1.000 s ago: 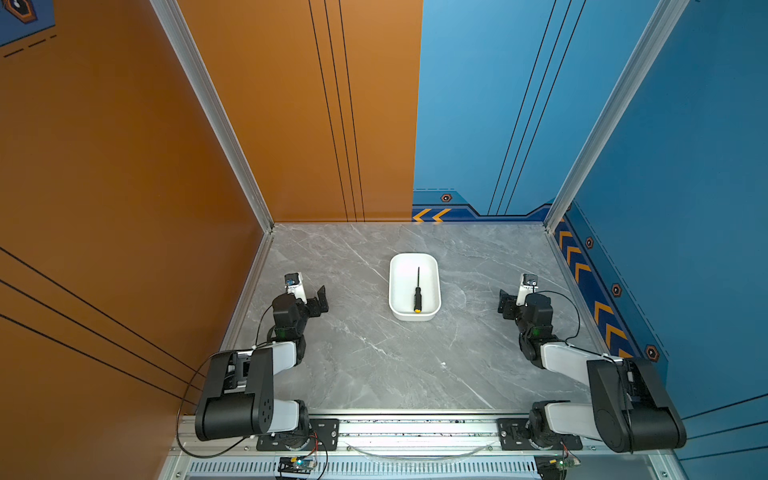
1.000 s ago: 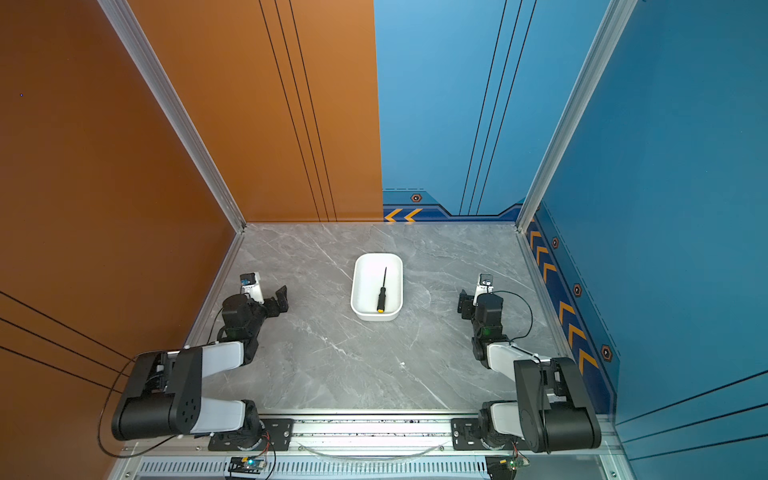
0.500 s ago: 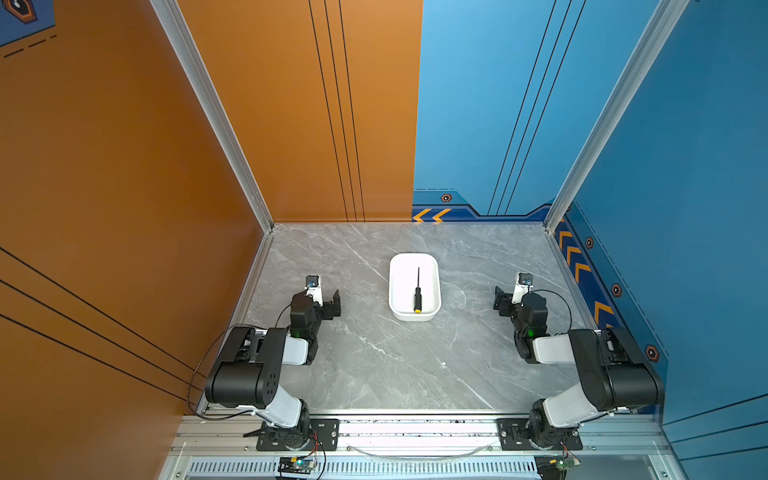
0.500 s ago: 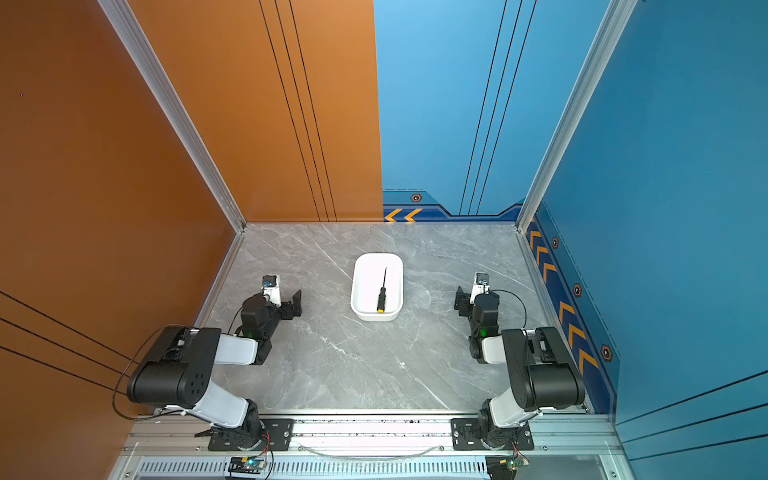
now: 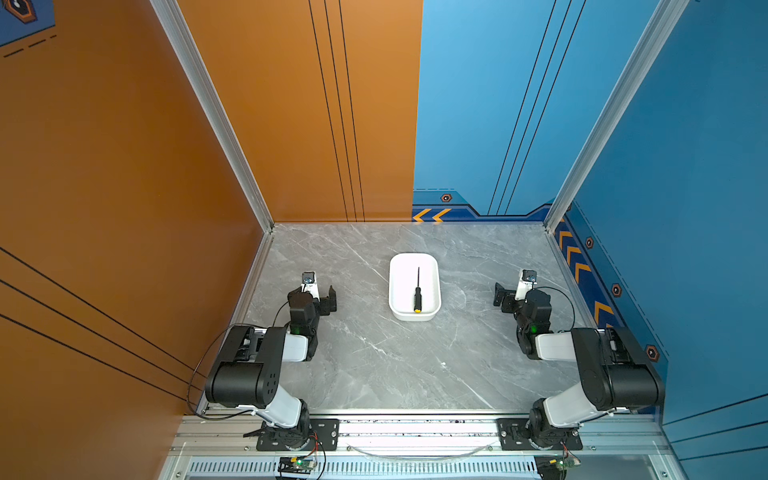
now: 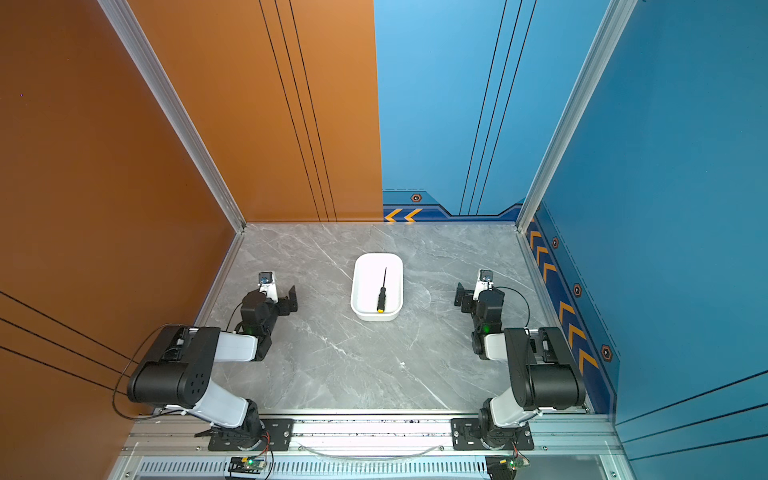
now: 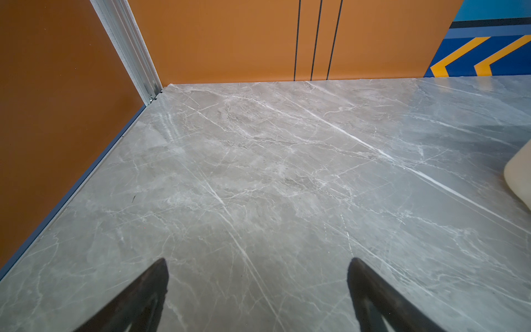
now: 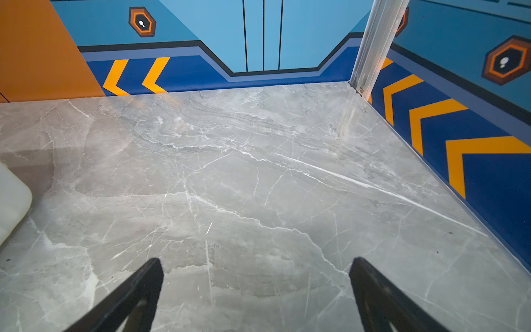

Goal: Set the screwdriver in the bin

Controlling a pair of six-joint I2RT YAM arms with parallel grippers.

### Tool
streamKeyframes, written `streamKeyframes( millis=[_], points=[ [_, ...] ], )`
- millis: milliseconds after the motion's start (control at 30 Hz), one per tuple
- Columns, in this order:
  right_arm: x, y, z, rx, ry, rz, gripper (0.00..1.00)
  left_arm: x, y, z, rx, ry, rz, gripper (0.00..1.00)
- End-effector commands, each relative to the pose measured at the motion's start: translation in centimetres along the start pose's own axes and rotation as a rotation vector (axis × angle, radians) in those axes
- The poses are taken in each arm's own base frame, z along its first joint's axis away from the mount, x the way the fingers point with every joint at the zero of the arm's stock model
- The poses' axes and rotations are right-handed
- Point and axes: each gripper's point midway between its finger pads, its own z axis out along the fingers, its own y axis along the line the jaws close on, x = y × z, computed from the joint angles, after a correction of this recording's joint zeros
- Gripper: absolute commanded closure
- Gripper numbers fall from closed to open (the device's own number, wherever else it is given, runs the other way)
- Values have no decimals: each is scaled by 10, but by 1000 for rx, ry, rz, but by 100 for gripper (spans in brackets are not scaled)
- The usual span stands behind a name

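Note:
The white bin (image 5: 393, 291) (image 6: 354, 293) stands near the middle of the grey marble table in both top views. The screwdriver (image 5: 417, 296) (image 6: 381, 296) lies inside it, its yellow end toward the front and its thin shaft pointing to the back. My left gripper (image 5: 322, 296) (image 6: 281, 297) rests low to the left of the bin, open and empty (image 7: 257, 264). My right gripper (image 5: 509, 296) (image 6: 467, 297) rests low to the right of the bin, open and empty (image 8: 257, 263). A corner of the bin (image 7: 520, 178) (image 8: 11, 198) shows at the edge of each wrist view.
Orange walls (image 5: 124, 187) close the left and back left. Blue walls (image 5: 685, 208) close the right and back right. An aluminium rail (image 5: 415, 428) with both arm bases runs along the front. Bare marble (image 5: 395, 365) lies between the arms and in front of the bin.
Both arms have swung their elbows away from the front rail. The left gripper has shifted a little toward the bin. The bin and screwdriver have not moved.

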Motion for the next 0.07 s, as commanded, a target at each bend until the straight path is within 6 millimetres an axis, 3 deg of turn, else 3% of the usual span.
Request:
streamKeyframes(
  millis=[0,33],
  points=[
    [1,2,3,-14,13,10,0,-1,6,4,-32,14,4,2],
    [0,2,2,-13,9,10,0,-1,5,5,-32,13,5,2]
  ],
)
